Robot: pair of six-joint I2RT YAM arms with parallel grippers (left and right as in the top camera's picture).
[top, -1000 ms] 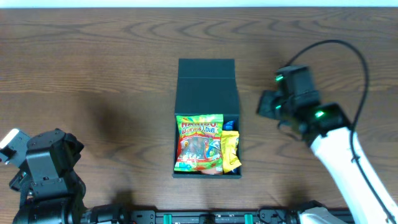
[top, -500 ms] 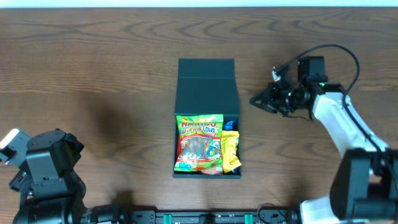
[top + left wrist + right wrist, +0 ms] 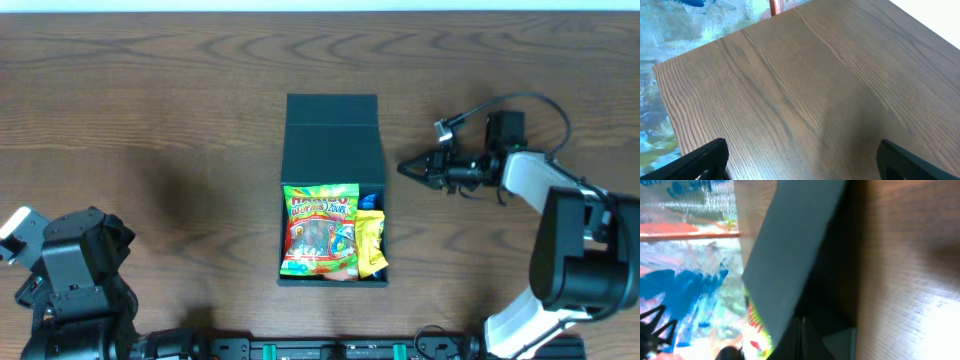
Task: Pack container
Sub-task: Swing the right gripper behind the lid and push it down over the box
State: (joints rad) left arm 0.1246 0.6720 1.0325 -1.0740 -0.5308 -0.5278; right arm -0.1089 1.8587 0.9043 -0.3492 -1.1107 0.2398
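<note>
Overhead view: container (image 3: 335, 281), tabletop (image 3: 150, 100) centre, snack packets (image 3: 320, 230) in its 6 o'clock half, lid flap (image 3: 333, 135) open at 12. Right gripper (image 3: 405, 167) (clenched, empty) at its 3 o'clock; left gripper (image 3: 807, 159) gapes, idle. Likely step: closing, tipping flap toward 6

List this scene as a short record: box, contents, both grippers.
container: dark teal, matte, square cardboard box, flap lid open
contents: green-and-red Haribo gummy packet, yellow crinkled packet, small blue item
left gripper: open, empty, over brown wooden table
right gripper: shut, empty, just right of the container, tip pointing at it
</note>
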